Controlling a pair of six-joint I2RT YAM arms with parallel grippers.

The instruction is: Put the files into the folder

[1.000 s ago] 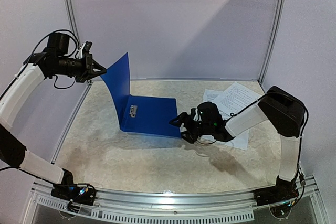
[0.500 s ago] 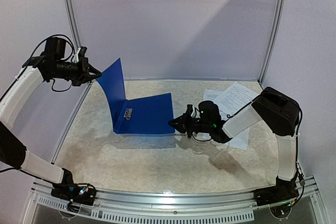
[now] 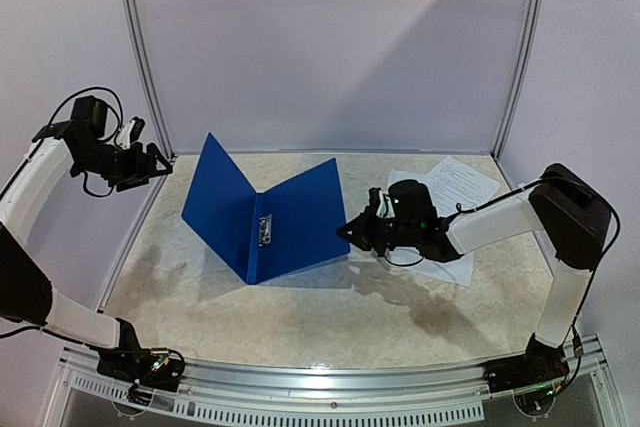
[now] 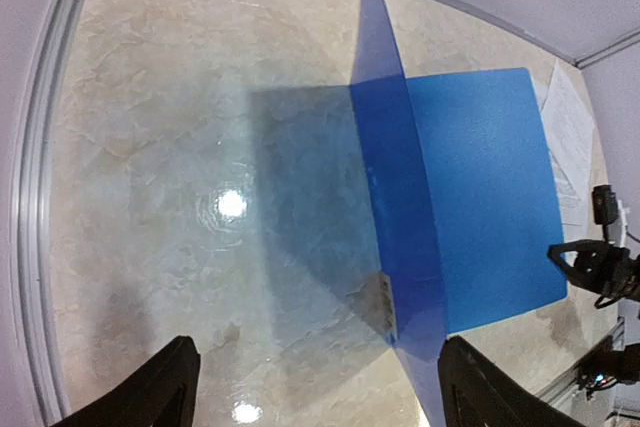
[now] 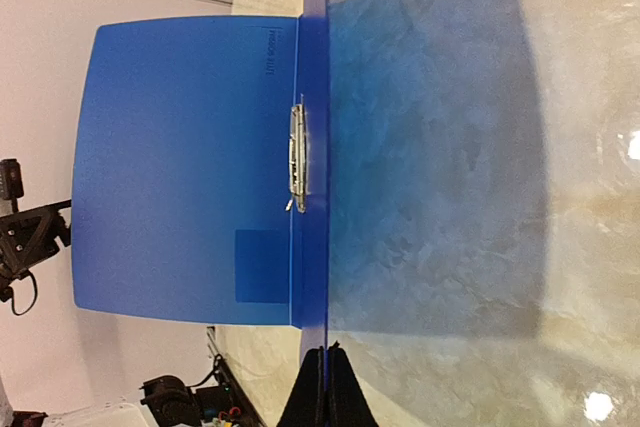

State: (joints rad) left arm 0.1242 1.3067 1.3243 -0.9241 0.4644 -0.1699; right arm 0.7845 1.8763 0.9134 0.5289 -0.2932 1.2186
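Observation:
The blue folder (image 3: pixel 300 217) stands open in a V on the table, with its metal clip (image 3: pixel 264 230) at the spine. My right gripper (image 3: pixel 347 232) is shut on the outer edge of the folder's right cover and holds that cover tilted up. In the right wrist view the held cover runs edge-on (image 5: pixel 314 147) into the shut gripper (image 5: pixel 322 387), and the other cover (image 5: pixel 180 157) faces the camera. My left gripper (image 3: pixel 160 162) hangs open to the left of the folder, apart from the raised left cover (image 4: pixel 385 147). The files (image 3: pixel 455 187) lie on the table behind my right arm.
A metal frame rail (image 3: pixel 150 197) borders the table on the left, close under my left gripper. A back wall (image 3: pixel 330 47) rises behind the folder. The marbled tabletop (image 3: pixel 300 317) stretches in front of the folder to the arm bases.
My left gripper has opened, let go of the left cover and drawn back to the left. The folder has settled into a wider V, with my right gripper now shut on its right cover.

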